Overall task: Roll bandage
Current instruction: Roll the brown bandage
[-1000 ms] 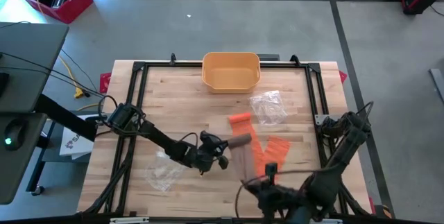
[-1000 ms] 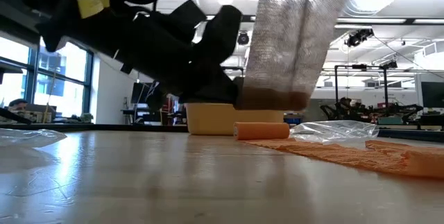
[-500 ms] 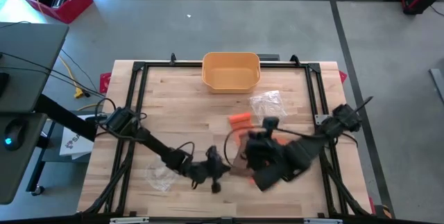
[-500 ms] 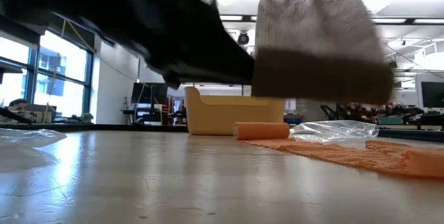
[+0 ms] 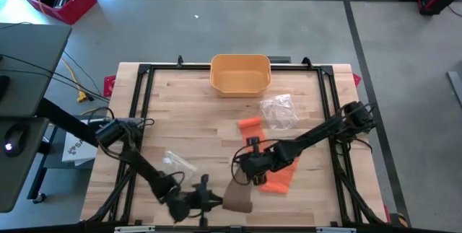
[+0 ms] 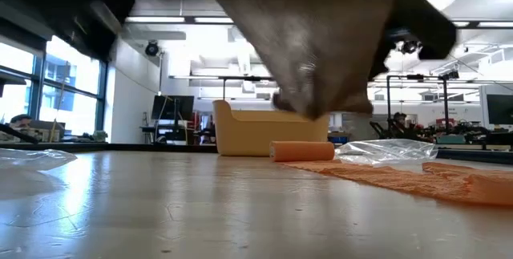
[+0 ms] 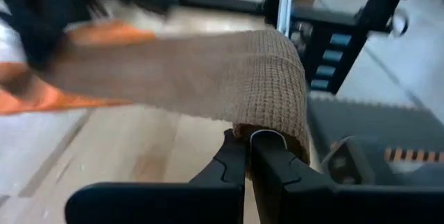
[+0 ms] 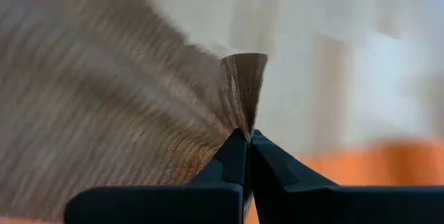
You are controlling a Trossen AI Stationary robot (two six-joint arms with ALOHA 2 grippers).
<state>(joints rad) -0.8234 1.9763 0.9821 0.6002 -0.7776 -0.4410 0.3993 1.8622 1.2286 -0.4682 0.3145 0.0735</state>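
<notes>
The tan bandage (image 5: 239, 193) hangs stretched above the wooden bench (image 5: 195, 110), well in front of the yellow bin (image 5: 240, 73) that sits at the far edge. The left pincer (image 5: 211, 200) is clenched on the bandage's rolled end — its fingers (image 7: 239, 165) pinch together just under the roll. The right pincer (image 5: 245, 166), nearer the yellow bin, is clenched on the bandage's loose end, the cloth gathered to a point between its fingers (image 8: 244, 156). An orange bandage (image 5: 278, 172) lies unrolled on the bench beside the right pincer, its rolled part (image 5: 250, 123) toward the bin. A crumpled clear bag (image 5: 279, 110) rests just in front of the bin — another clear bag (image 5: 178, 161) lies farther from it, by the left arm.
</notes>
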